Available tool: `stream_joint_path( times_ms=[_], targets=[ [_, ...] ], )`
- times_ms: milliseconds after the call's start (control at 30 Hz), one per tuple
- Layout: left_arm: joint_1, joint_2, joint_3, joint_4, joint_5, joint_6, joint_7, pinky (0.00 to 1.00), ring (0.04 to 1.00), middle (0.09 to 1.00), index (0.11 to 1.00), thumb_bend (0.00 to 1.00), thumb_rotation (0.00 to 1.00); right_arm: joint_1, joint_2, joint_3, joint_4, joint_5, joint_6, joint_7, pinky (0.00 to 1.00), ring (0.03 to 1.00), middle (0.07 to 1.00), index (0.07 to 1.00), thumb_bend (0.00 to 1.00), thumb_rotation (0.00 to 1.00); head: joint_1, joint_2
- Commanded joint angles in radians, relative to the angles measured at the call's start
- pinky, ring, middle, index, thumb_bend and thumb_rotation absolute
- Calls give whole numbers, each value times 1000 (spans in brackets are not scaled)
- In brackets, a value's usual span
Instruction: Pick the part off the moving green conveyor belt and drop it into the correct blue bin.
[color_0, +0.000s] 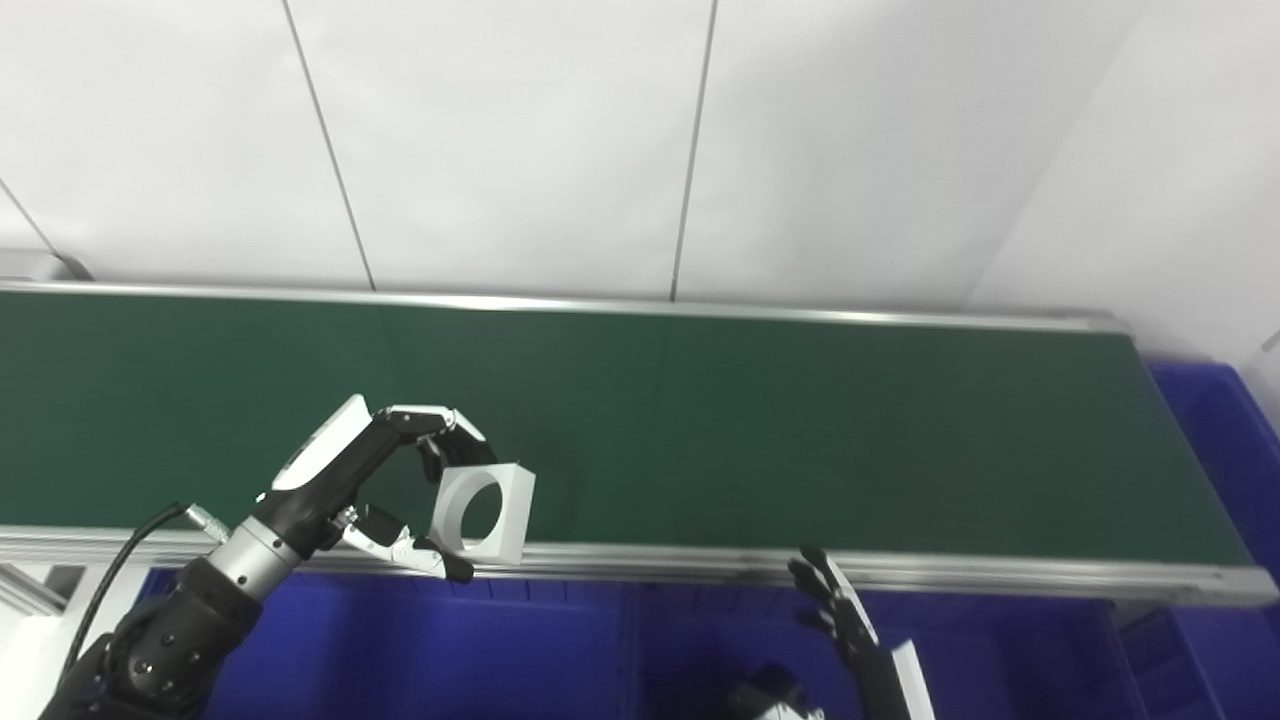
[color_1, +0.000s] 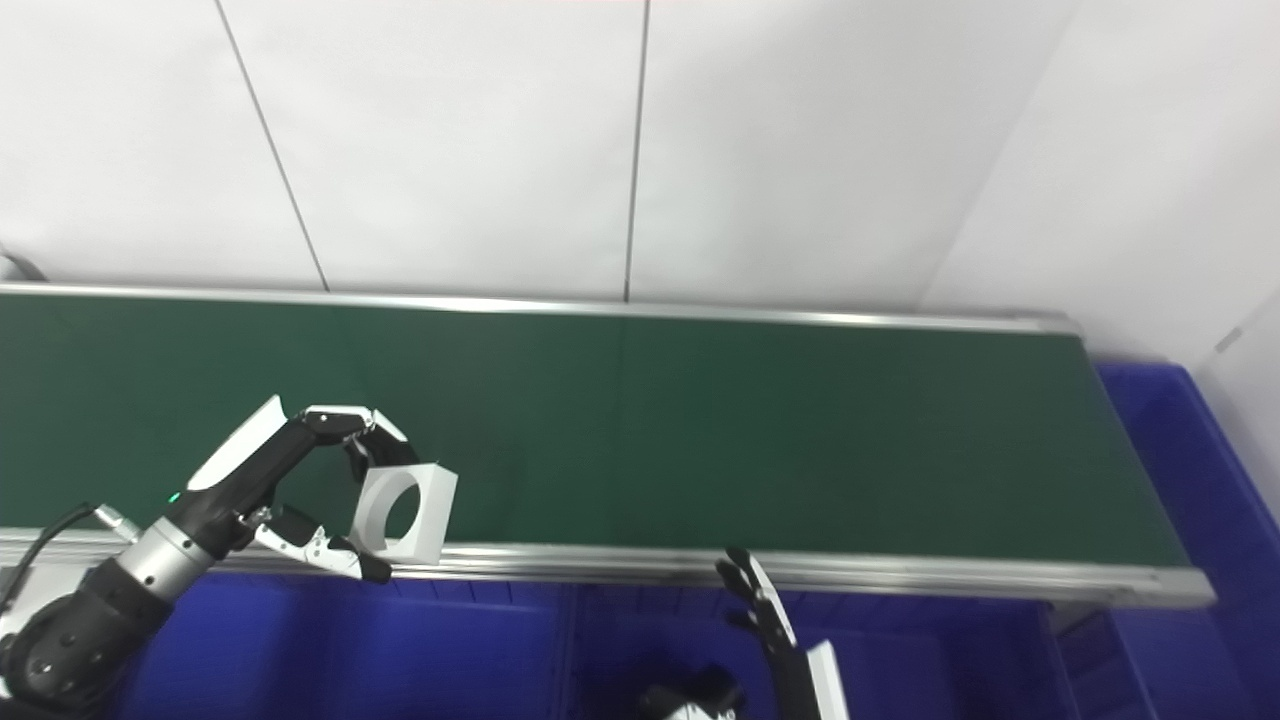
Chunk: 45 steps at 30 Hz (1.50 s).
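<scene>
- Left hand (color_0: 370, 480) has its fingers (color_0: 445, 425) curled over the top of the part (color_0: 482, 512) and its thumb (color_0: 420, 553) under the bottom edge, so the part is pinched between them.
- One part in sight: a white square block with a round hole through it, held upright, its face turned toward the cameras.
- It sits over the near edge of the belt (color_0: 760, 430), its lower edge level with the near rail (color_0: 900, 568); whether it touches the belt I cannot tell.
- Right hand (color_0: 850, 625) is low in the picture, over the bins, fingers straight, spread and pointing up, holding nothing.
- One belt, dark green, runs the width of the view from left to right; nothing lies on it apart from the held part at its edge.
- Two silver rails frame it, the near one and the far rail (color_0: 600, 303) against the wall (color_0: 640, 130).
- Blue bins: one below the near rail under the left hand (color_0: 420, 650), a second beside it under the right hand (color_0: 1000, 650), with a divider between them, and a third (color_0: 1215, 430) at the belt's right end. Their insides are mostly out of view.
- Black cable (color_0: 115, 570) runs from the left wrist down past the rail.
</scene>
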Motion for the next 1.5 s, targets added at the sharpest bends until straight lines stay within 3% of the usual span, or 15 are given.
stream_joint_path(
  times_ms=[0, 100, 300, 600, 733, 800, 833, 933, 1067, 1133, 1200, 1267, 1300, 1467],
  targets=[
    [1, 30, -4, -10, -10, -27, 4, 397, 465, 478, 503, 516, 0, -5, 9, -5, -51, -8, 21, 10, 769, 868, 880, 932, 900, 534, 0, 1],
    [28, 39, -16, -1, 28, -27, 1, 417, 479, 486, 496, 517, 0, -6, 15, -5, -65, -5, 40, 16, 750, 862, 877, 930, 906, 530, -7, 13],
    [69, 51, -38, 12, 75, -26, -10, 482, 519, 481, 503, 517, 0, -8, 18, -9, -78, -1, 51, 26, 843, 877, 874, 930, 912, 528, 3, 20],
    [98, 48, -44, 9, 152, 2, -35, 581, 594, 515, 472, 516, 0, -3, 14, -13, -84, 9, 52, 33, 808, 866, 872, 925, 911, 525, 14, 24],
    [96, 51, -44, -29, 148, 78, -92, 589, 618, 522, 470, 514, 0, -1, 13, -14, -89, 11, 57, 36, 776, 869, 872, 925, 912, 528, 22, 31],
    [92, 48, -50, -44, 145, 109, -121, 598, 629, 522, 469, 515, 0, -1, 12, -14, -90, 13, 58, 38, 683, 860, 873, 925, 908, 526, 24, 32],
    [89, 46, -54, -49, 140, 120, -135, 582, 620, 521, 469, 515, 0, -1, 12, -15, -90, 13, 59, 39, 759, 865, 872, 926, 906, 524, 24, 32],
    [79, 50, -81, -95, 186, 214, -203, 606, 640, 529, 467, 514, 0, 2, 13, -15, -99, 22, 67, 44, 806, 869, 873, 929, 906, 522, 26, 37],
    [69, 57, -125, -177, 297, 372, -296, 699, 740, 708, 496, 510, 58, 3, 19, -15, -100, 13, 62, 37, 767, 858, 875, 927, 909, 523, 23, 40],
    [63, 64, -145, -211, 336, 430, -346, 761, 810, 780, 714, 617, 253, 4, 22, -15, -99, 8, 60, 33, 769, 854, 873, 926, 908, 525, 22, 41],
    [51, 82, -177, -239, 370, 441, -399, 833, 832, 809, 773, 644, 377, 6, 24, -14, -101, 14, 62, 37, 788, 858, 875, 927, 905, 525, 22, 42],
    [45, 101, -203, -268, 402, 440, -438, 928, 875, 861, 828, 734, 659, 8, 25, -13, -103, 21, 62, 40, 803, 865, 878, 928, 900, 512, 20, 43],
    [48, 110, -211, -284, 416, 439, -451, 946, 890, 879, 846, 783, 729, 9, 26, -13, -104, 19, 64, 40, 800, 865, 877, 928, 900, 513, 19, 44],
    [73, 136, -213, -360, 433, 461, -499, 991, 949, 948, 909, 919, 851, 12, 30, -11, -108, 12, 66, 38, 726, 862, 875, 928, 901, 518, 18, 44]
  ],
)
